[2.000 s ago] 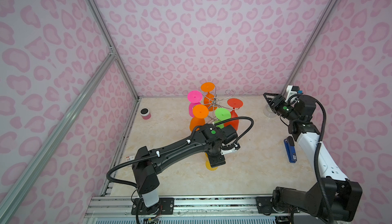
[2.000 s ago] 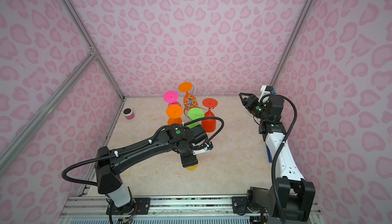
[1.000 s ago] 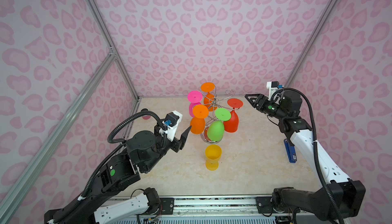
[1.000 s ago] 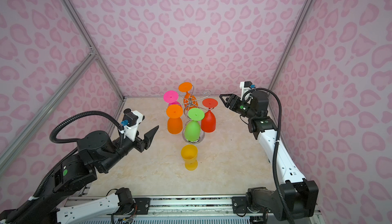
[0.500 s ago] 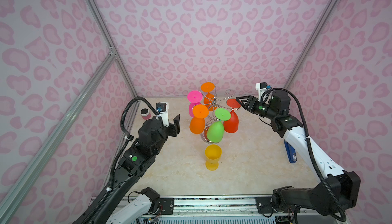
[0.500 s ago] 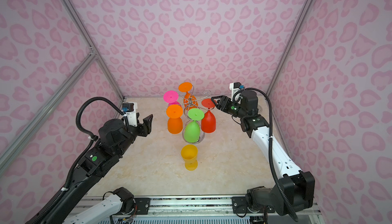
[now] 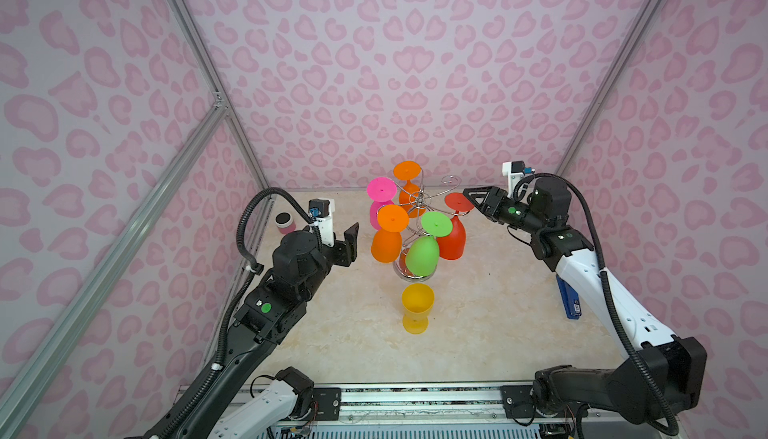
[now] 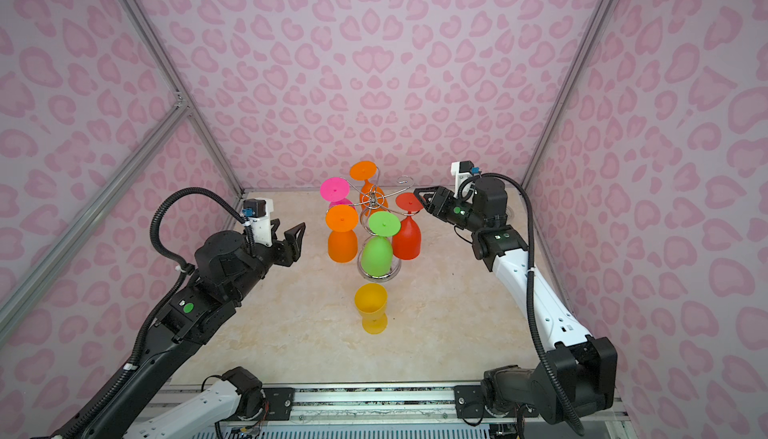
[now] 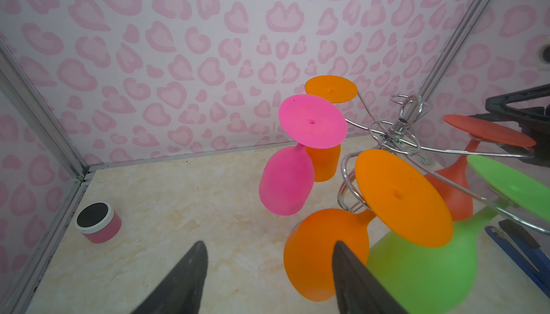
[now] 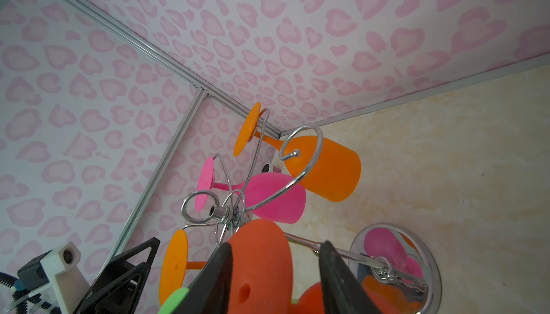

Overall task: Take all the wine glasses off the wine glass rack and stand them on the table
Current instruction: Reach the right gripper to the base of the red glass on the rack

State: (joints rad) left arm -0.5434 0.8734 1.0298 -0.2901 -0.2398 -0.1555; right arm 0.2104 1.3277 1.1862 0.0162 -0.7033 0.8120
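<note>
The wine glass rack (image 7: 419, 199) is a chrome wire stand with a round mirrored base (image 7: 400, 271), in mid-table. Several plastic wine glasses hang upside down from its hooks: pink (image 7: 380, 189), two orange (image 7: 386, 241), green (image 7: 423, 255) and red (image 7: 452, 239). My right gripper (image 7: 467, 192) (image 10: 275, 244) is open around the red glass's flat foot (image 10: 262, 268). One finger (image 10: 214, 271) lies against the foot and the other stands clear of it. My left gripper (image 7: 352, 234) (image 9: 269, 242) hangs open and empty, left of the rack.
A yellow glass (image 7: 417, 306) stands upright on the table in front of the rack. A small pink jar with a black lid (image 7: 284, 223) sits in the back left corner. A blue stapler-like object (image 7: 569, 297) lies by the right wall. Patterned walls close three sides.
My left arm left the yellow glass on the table and drew back to the left. My right gripper moved in to the red glass's foot, its jaws narrowing.
</note>
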